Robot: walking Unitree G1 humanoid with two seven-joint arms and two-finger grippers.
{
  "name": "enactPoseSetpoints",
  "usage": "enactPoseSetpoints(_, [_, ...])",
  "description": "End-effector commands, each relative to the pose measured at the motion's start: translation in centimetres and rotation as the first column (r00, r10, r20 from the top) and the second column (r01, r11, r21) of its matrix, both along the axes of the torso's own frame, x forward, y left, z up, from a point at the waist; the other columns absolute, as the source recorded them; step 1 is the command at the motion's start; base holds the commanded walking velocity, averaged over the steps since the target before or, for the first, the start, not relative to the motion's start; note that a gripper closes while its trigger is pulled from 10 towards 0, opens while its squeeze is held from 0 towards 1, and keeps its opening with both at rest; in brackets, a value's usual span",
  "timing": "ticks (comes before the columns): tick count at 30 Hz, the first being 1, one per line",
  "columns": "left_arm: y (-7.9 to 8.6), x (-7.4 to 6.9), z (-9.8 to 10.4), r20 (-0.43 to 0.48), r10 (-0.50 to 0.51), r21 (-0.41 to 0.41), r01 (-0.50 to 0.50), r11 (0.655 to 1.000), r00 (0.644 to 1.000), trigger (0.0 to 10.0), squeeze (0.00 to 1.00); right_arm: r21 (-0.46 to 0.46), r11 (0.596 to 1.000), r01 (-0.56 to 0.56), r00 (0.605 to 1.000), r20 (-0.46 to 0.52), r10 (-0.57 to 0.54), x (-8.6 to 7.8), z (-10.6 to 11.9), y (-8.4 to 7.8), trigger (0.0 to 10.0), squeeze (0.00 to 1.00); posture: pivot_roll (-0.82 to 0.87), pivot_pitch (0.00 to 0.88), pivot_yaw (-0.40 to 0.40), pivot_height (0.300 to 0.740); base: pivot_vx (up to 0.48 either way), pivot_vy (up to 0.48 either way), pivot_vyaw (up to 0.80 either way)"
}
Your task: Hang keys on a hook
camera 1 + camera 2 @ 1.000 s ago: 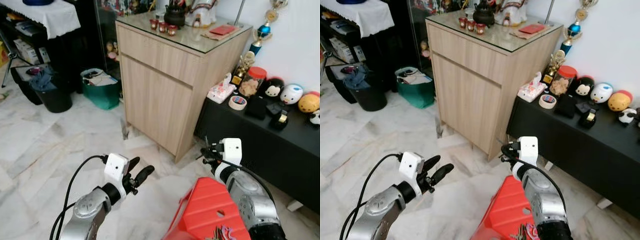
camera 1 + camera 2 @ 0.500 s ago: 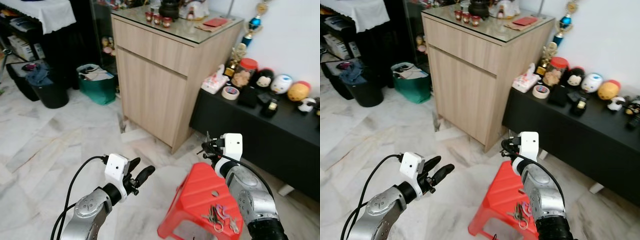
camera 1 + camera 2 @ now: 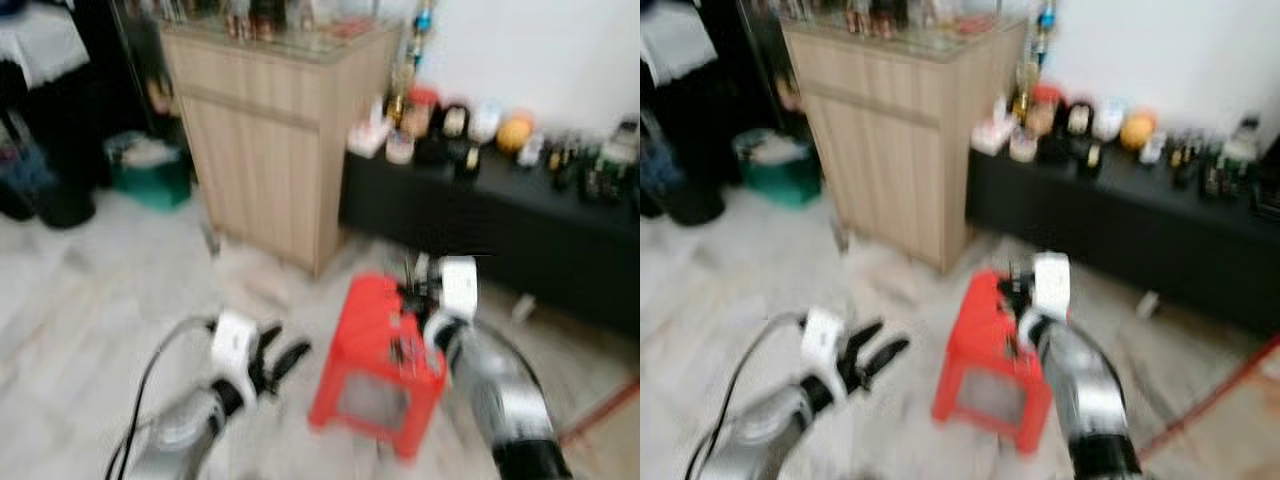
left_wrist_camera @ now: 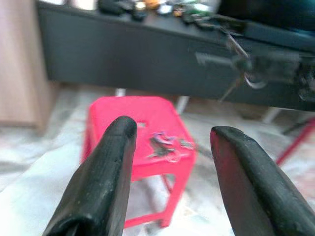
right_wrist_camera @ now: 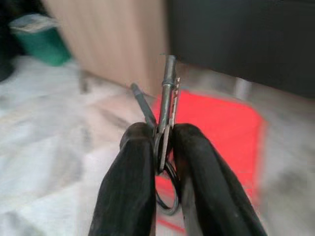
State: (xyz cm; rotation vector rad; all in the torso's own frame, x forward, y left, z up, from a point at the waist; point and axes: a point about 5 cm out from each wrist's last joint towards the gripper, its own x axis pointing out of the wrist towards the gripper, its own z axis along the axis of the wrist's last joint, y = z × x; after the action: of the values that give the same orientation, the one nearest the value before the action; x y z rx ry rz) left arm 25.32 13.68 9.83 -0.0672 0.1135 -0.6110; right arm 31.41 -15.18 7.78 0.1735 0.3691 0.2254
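The head views are blurred. My right gripper (image 3: 412,292) hangs above a red plastic stool (image 3: 362,330), shut on a bunch of metal keys (image 5: 168,88) with a ring hanging beneath the fingertips. A second bunch of keys (image 4: 165,142) lies on the stool's top (image 4: 123,115). My left gripper (image 3: 276,356) is open and empty, held low over the floor to the left of the stool; its fingers (image 4: 106,167) frame the stool in the left wrist view.
A tall wooden cabinet (image 3: 265,140) stands behind the stool. A low black cabinet (image 3: 500,225) with several figurines runs along the white wall at right. A green bin (image 3: 150,180) sits at left on the marble floor.
The whole picture has shifted and blurred as the camera moved back; the stool now shows whole and farther off. Both arms have moved along with the camera, the right still gripping the keys.
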Motion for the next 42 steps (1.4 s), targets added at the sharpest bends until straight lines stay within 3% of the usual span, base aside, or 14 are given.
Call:
enactPoseSetpoints(1, [-0.2,-0.2,0.1,-0.002,-0.009,-0.014,0.009,1.000,1.000,10.0,0.00,0.005,1.000,-0.001,1.000,0.009,0.001,0.3,0.5,-0.1,10.0,0.00,0.06,0.000,-0.084,0.740,-0.431,0.000,-0.80])
enactPoseSetpoints(10, [-0.2,-0.3,0.1,-0.005,-0.018,-0.008,0.018,1.000,1.000,10.0,0.00,-0.007,0.999,-0.043,0.999,-0.006,0.043,0.3,0.5,0.0,10.0,0.00,0.06,0.000,-0.081,0.740,-0.432,0.000,-0.80])
enactPoseSetpoints(14, [-0.2,-0.1,0.2,0.003,-0.019,0.026,0.018,0.999,1.000,10.0,0.00,-0.004,0.998,-0.058,0.998,0.009,0.058,0.5,0.7,0.1,10.0,0.00,0.06,0.000,-0.079,0.740,0.000,0.000,0.00])
enactPoseSetpoints(31, [-0.5,0.1,1.1,0.027,-0.020,-0.001,0.020,1.000,0.999,10.0,0.00,-0.008,0.996,-0.090,0.996,0.017,0.090,0.4,0.9,0.2,10.0,0.00,0.07,0.000,-0.078,0.740,0.000,0.000,0.00])
enactPoseSetpoints(37, [-0.6,0.0,1.1,0.022,-0.047,0.013,0.047,0.999,0.999,10.0,0.00,-0.026,0.984,-0.179,0.983,0.032,0.180,0.3,1.2,0.8,10.0,0.00,0.07,0.000,-0.077,0.740,0.000,0.000,0.15])
enactPoseSetpoints(39, [-1.0,-0.1,1.1,0.015,-0.105,0.054,0.104,0.993,0.994,10.0,0.00,-0.059,0.957,-0.283,0.959,0.015,0.284,0.3,1.5,1.1,10.0,0.00,0.07,0.000,-0.077,0.740,0.000,0.000,0.45])
enactPoseSetpoints(42, [-1.2,-0.3,1.0,0.007,-0.148,0.067,0.147,0.987,0.989,10.0,0.00,-0.083,0.938,-0.337,0.941,0.010,0.338,0.3,1.6,1.1,10.0,0.00,0.07,0.000,-0.080,0.740,0.000,0.000,0.50])
